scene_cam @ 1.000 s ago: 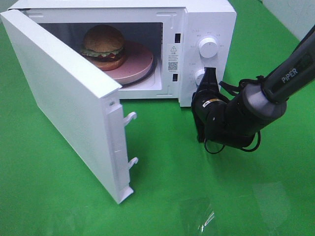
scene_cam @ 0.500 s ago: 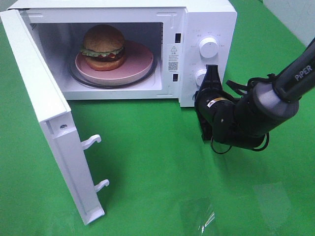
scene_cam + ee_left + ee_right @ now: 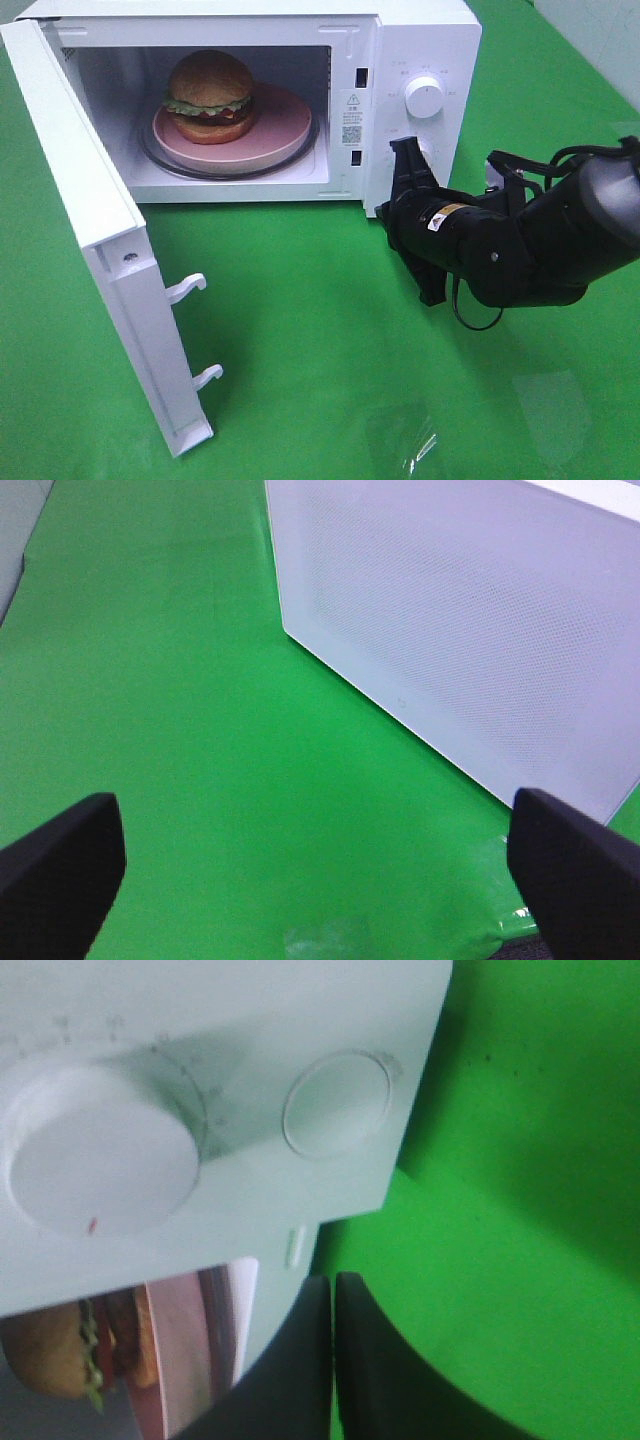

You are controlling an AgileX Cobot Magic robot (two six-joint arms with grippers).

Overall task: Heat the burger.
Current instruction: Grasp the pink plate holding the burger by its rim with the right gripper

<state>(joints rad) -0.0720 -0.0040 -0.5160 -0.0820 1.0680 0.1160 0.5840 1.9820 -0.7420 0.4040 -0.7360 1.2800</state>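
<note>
Right end effector point(image 3: 333, 1288) closed; only high view shows whole burger point(image 3: 210, 95).

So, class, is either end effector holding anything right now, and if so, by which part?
Nothing is held. The right end effector is shut and empty in front of the microwave; the left end effector is open above the green cloth.

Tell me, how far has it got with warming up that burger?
Done: the burger sits on the pink plate inside the microwave. In hand: the right arm, jaws shut, is by the control panel. Left: the door stands wide open, so it probably needs closing before a dial is turned.
</note>
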